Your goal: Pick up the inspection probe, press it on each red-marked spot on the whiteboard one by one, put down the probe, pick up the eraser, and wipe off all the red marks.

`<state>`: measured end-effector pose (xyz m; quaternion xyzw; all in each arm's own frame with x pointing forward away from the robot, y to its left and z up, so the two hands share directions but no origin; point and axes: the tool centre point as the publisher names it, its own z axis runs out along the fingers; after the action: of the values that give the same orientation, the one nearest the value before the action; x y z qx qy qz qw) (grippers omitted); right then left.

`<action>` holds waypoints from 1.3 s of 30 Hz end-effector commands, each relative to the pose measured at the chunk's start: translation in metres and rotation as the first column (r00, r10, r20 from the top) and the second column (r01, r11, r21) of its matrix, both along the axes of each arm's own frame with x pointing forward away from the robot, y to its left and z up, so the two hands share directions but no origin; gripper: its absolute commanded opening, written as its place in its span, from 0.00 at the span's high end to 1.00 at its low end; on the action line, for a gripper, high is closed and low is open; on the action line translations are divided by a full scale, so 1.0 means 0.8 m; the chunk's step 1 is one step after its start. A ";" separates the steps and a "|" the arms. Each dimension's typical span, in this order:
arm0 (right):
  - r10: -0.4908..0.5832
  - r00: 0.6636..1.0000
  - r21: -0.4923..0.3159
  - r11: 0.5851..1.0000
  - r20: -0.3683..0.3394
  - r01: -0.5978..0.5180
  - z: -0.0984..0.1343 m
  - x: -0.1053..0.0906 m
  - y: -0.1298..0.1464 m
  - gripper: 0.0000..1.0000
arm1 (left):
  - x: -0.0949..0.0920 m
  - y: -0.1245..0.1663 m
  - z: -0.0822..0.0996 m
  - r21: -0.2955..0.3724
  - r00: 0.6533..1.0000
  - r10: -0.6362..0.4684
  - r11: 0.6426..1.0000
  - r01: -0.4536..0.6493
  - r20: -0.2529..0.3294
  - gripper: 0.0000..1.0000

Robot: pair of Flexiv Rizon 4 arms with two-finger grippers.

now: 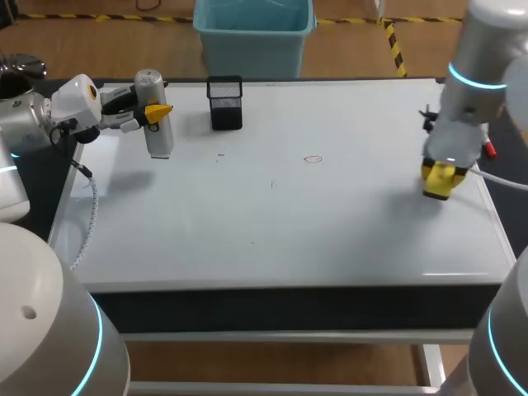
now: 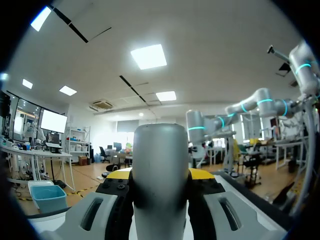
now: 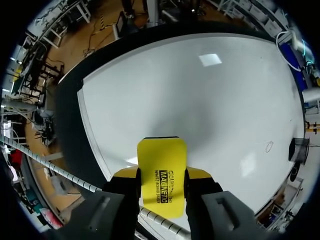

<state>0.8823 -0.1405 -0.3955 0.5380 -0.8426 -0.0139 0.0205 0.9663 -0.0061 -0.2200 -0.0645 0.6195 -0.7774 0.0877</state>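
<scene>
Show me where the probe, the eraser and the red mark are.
probe point(image 1: 159, 139): head view, lower part of its grey body.
eraser point(image 3: 161, 160): right wrist view, middle of its yellow face.
red mark point(image 1: 313, 159): head view, centre of the small red ring.

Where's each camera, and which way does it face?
Head view: above, behind, looking down on the whiteboard; left arm, right arm show.
Left wrist view: looks level into the room; left pincer shut on the probe.
Right wrist view: looks down at the whiteboard; right pincer shut on the eraser.
Head and right wrist share the red mark.
</scene>
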 end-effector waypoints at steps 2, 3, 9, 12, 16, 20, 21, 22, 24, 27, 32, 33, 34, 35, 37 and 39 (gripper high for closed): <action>-0.010 1.000 0.037 0.999 0.013 0.009 0.003 -0.001 -0.029 1.00 | 0.001 0.000 0.000 -0.002 1.000 -0.002 1.000 0.002 0.002 1.00; -0.012 1.000 0.039 0.999 0.014 0.011 0.003 -0.001 -0.033 1.00 | 0.001 0.000 0.000 -0.002 1.000 -0.002 1.000 0.002 0.002 1.00; -0.022 1.000 0.050 0.999 0.012 0.021 0.001 -0.006 -0.051 1.00 | 0.001 0.000 0.000 -0.002 1.000 -0.002 1.000 0.002 0.002 1.00; -0.022 1.000 0.050 0.999 0.012 0.021 0.001 -0.006 -0.051 1.00 | 0.001 0.000 0.000 -0.002 1.000 -0.002 1.000 0.002 0.002 1.00; -0.022 1.000 0.050 0.999 0.012 0.021 0.001 -0.006 -0.051 1.00 | 0.001 0.000 0.000 -0.002 1.000 -0.002 1.000 0.002 0.002 1.00; -0.022 1.000 0.050 0.999 0.012 0.021 0.001 -0.006 -0.051 1.00 | 0.001 0.000 0.000 -0.002 1.000 -0.002 1.000 0.002 0.002 1.00; -0.022 1.000 0.050 0.999 0.012 0.021 0.001 -0.006 -0.051 1.00 | 0.001 0.000 0.000 -0.002 1.000 -0.002 1.000 0.002 0.002 1.00; -0.022 1.000 0.050 0.999 0.012 0.021 0.001 -0.006 -0.051 1.00 | 0.001 0.000 0.000 -0.002 1.000 -0.002 1.000 0.002 0.002 1.00; -0.022 1.000 0.050 0.999 0.012 0.021 0.001 -0.006 -0.051 1.00 | 0.001 0.000 0.000 -0.002 1.000 -0.002 1.000 0.002 0.002 1.00; -0.022 1.000 0.050 0.999 0.012 0.021 0.001 -0.006 -0.051 1.00 | 0.001 0.000 0.000 -0.002 1.000 -0.002 1.000 0.002 0.002 1.00; -0.022 1.000 0.050 0.999 0.012 0.021 0.001 -0.006 -0.051 1.00 | -0.004 -0.005 0.002 0.004 1.000 -0.015 1.000 0.015 0.016 1.00; -0.022 1.000 0.050 0.999 0.012 0.021 0.001 -0.006 -0.051 1.00 | -0.010 -0.010 0.004 0.011 0.999 -0.022 1.000 0.022 0.025 1.00; -0.022 1.000 0.050 0.999 0.012 0.021 0.001 -0.006 -0.051 1.00 | -0.017 -0.015 0.005 0.010 0.999 -0.031 0.999 0.030 0.034 1.00; -0.022 1.000 0.050 0.999 0.012 0.021 0.001 -0.006 -0.051 1.00 | -0.024 -0.020 0.007 0.007 0.998 -0.036 0.999 0.036 0.043 1.00; -0.022 1.000 0.050 0.999 0.012 0.021 0.001 -0.006 -0.051 1.00 | -0.037 -0.032 0.010 0.000 0.997 -0.049 0.999 0.049 0.064 1.00; -0.022 1.000 0.050 0.999 0.012 0.021 0.001 -0.006 -0.051 1.00 | -0.052 -0.050 0.012 -0.017 0.995 -0.065 0.998 0.066 0.078 1.00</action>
<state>0.8775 -0.1807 -0.3953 0.5282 -0.8485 -0.0323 0.0010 0.9356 -0.0323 -0.2085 -0.0108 0.6140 -0.7853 0.0789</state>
